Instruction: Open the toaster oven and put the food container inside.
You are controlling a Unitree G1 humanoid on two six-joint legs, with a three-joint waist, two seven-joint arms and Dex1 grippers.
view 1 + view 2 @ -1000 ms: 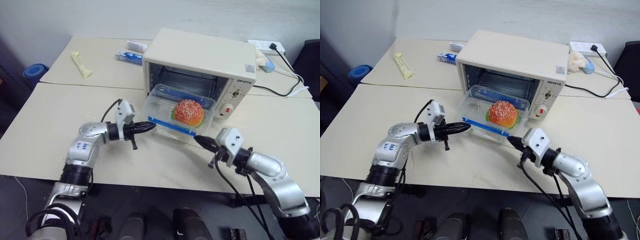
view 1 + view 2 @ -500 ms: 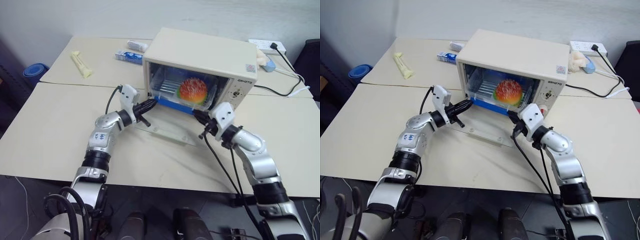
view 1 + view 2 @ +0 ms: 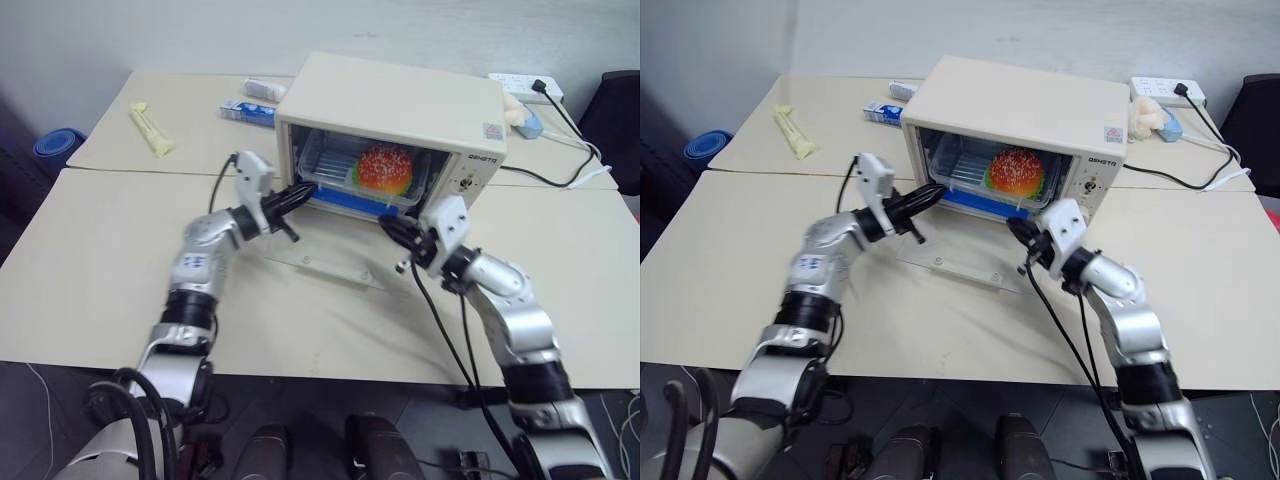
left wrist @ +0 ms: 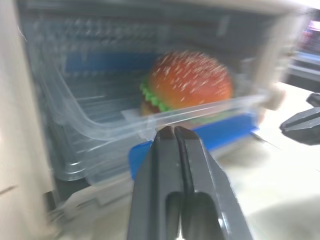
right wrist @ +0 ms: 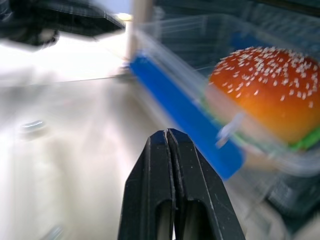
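right gripper: pressed together, holding nothing, over the glass door's right side, just short of the container's blue front edge.
left gripper: fingers look pressed together in its wrist view, pinching nothing; tip at the oven mouth's left end.
door: dropped flat on the table near its middle — open step done.
food container: clear tub with burger, mostly inside the toaster oven on the rack; blue front edge at the mouth.
left to do: likely a final nudge inward.
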